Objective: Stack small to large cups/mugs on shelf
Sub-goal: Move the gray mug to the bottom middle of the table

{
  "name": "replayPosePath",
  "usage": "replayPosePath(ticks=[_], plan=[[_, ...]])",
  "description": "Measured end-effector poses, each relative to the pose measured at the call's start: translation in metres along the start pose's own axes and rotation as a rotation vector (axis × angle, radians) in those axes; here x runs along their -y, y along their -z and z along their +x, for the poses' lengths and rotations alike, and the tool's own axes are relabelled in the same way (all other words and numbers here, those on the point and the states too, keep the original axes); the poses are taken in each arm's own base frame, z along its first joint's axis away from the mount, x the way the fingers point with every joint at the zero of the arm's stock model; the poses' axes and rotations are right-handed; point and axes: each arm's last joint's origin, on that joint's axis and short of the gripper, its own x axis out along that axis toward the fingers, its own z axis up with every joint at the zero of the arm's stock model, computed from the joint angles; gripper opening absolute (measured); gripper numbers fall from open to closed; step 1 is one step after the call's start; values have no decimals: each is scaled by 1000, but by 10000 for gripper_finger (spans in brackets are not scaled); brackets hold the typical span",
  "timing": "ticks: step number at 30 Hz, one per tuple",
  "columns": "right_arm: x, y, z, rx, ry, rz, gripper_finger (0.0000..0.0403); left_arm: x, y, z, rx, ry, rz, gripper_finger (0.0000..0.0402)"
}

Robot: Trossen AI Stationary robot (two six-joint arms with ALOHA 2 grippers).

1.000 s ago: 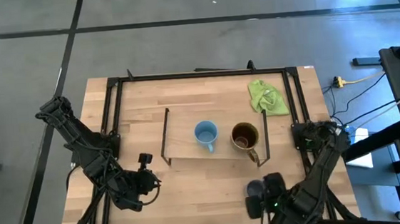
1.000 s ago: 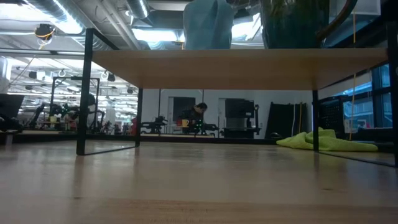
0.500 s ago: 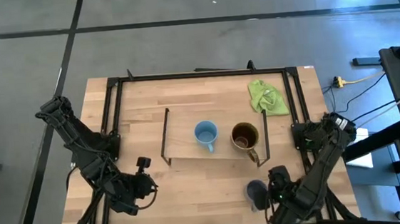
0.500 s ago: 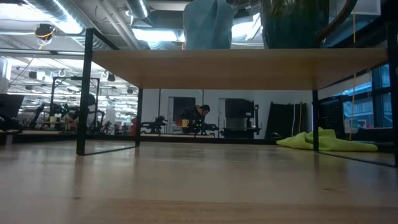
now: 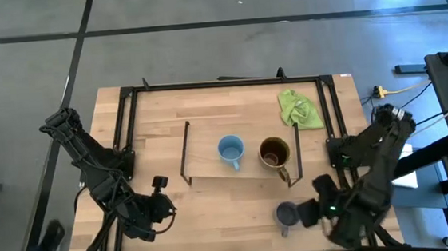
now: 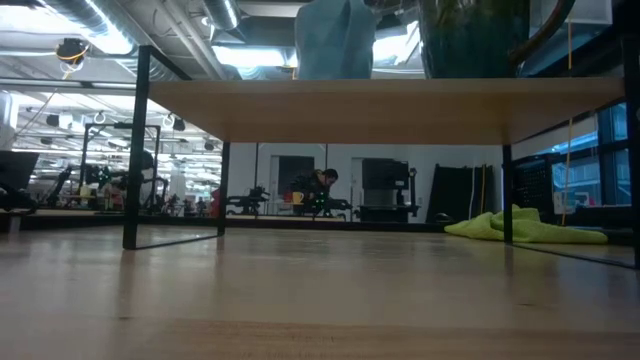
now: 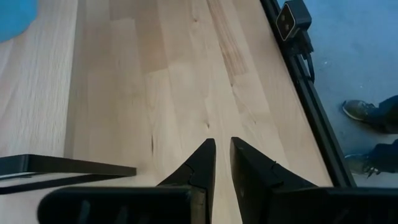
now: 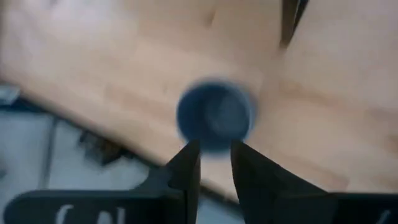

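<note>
The dark grey-blue mug (image 5: 285,214) stands upright on the tabletop near its near edge, in front of the shelf (image 5: 211,166). In the right wrist view this mug (image 8: 215,116) shows from above, blurred. The light blue mug (image 5: 230,150) and the brown mug (image 5: 274,152) stand upright side by side on the shelf board. My right gripper (image 5: 308,213) hovers just right of the dark mug, open by a narrow gap (image 8: 214,148), touching nothing. My left gripper (image 5: 164,204) waits slightly open over the near left of the table.
A lime-green cloth (image 5: 298,108) lies at the table's far right, behind the shelf. The black frame rails (image 5: 128,133) run along the table's edges. The shelf's black end frames (image 5: 184,149) stand at either side. A person's shoes (image 7: 367,115) are beside the table's left.
My right arm has swung toward the table's right edge, and its gripper has drawn off the dark grey-blue mug. The mug was partly hidden under the gripper a second ago and now stands uncovered on the table. The mugs on the shelf have not moved.
</note>
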Motion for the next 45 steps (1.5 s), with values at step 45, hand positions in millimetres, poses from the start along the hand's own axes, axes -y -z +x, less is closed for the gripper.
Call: replayPosePath(ticks=[45], plan=[[36, 17, 90, -174, -34, 82, 160, 0, 0, 0, -1, -2, 1, 43]])
